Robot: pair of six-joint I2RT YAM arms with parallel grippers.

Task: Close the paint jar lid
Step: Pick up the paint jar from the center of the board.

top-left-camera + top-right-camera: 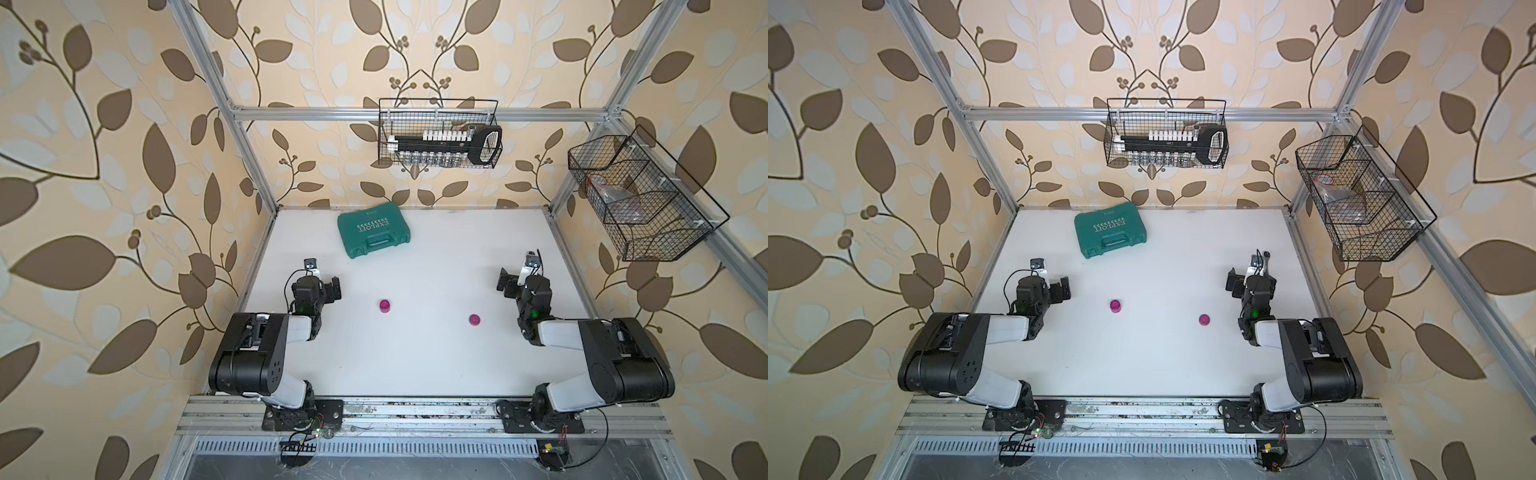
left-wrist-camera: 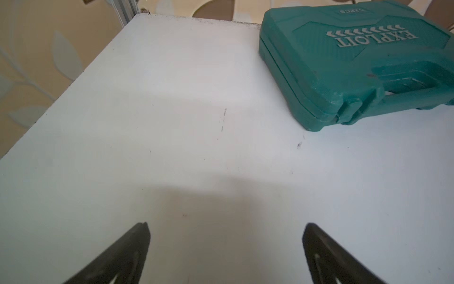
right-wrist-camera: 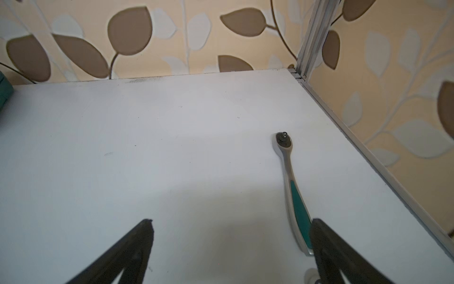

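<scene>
Left pincer [image 1: 333, 287] spread wide and empty over the left side of the white tabletop [image 1: 415, 357]; closed teal tool case [image 1: 374, 235] at the back, to its right; paint jar [image 1: 385, 305] upright nearer the front, near that pincer but untouched, uncapped. Further right, lid [image 1: 474, 319] flat on the tabletop, well apart from the jar and closer to the front edge. Right pincer [image 1: 506, 283] likewise fully spread and holding nothing, ratchet wrench [image 3: 288, 177] on the tabletop partly hidden behind one finger in the right wrist view.
</scene>
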